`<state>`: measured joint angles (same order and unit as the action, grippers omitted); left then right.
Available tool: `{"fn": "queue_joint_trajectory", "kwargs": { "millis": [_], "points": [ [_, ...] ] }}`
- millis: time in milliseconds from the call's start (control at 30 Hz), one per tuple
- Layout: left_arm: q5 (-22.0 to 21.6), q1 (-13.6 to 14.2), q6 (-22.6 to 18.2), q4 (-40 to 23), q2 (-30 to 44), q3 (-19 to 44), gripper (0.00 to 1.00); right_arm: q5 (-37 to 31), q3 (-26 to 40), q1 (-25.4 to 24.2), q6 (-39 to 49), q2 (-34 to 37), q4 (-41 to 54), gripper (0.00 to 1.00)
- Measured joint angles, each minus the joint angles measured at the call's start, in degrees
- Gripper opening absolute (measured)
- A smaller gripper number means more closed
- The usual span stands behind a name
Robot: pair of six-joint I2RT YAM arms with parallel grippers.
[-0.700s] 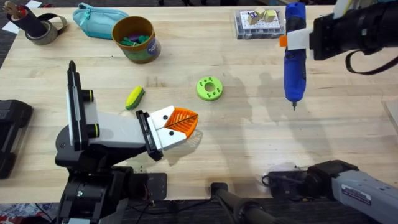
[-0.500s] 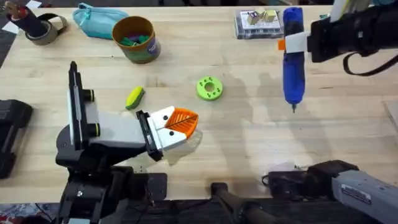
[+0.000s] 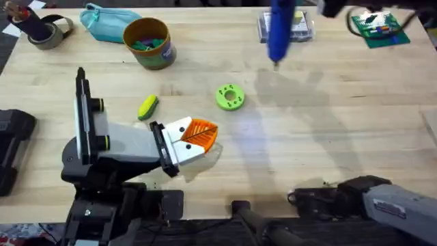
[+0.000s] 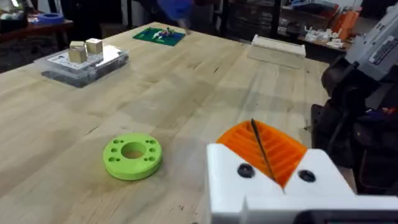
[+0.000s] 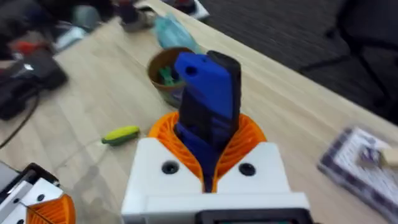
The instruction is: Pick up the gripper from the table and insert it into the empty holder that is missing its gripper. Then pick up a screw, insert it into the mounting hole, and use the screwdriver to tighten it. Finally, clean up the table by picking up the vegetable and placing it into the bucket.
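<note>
Bench (image 3: 321,157): bare wood mid-span; work with things as they lie.
Left gripper (image 3: 202,134): near front edge, pads pressed together, empty.
Right gripper (image 5: 208,163): jaws clamped on screwdriver (image 3: 280,27), carried near back edge.
Bucket (image 3: 148,42): back-left.
Vegetable (image 3: 147,107): left of centre, free.
Advice: keep bit vertical, move slowly, grip firm.

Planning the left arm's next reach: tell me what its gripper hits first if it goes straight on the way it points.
Judging roughly, the left gripper points past the green disc, which sits just off its line. Beyond lies bare table, so the way looks free, though depth is unclear.
</note>
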<state>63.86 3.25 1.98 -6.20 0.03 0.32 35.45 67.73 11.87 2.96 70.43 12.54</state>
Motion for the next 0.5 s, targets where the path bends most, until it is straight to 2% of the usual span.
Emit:
{"fn": "queue_joint_trajectory", "kwargs": {
  "millis": [267, 400, 500],
  "points": [
    [0.0, 0.0, 0.0, 0.0, 0.0, 0.0, 0.02, 11.0, 0.5, 2.2, -7.5, 7.6, -16.2, 0.045],
    [0.0, 0.0, 0.0, 0.0, 0.0, 0.0, 0.02, 16.4, 3.4, 3.3, -11.5, 9.7, -22.0, 0.048],
    [0.0, 0.0, 0.0, 0.0, 0.0, 0.0, 0.02, 20.1, 5.3, 4.7, -14.7, 10.3, -30.2, 0.047]
  ]
}}
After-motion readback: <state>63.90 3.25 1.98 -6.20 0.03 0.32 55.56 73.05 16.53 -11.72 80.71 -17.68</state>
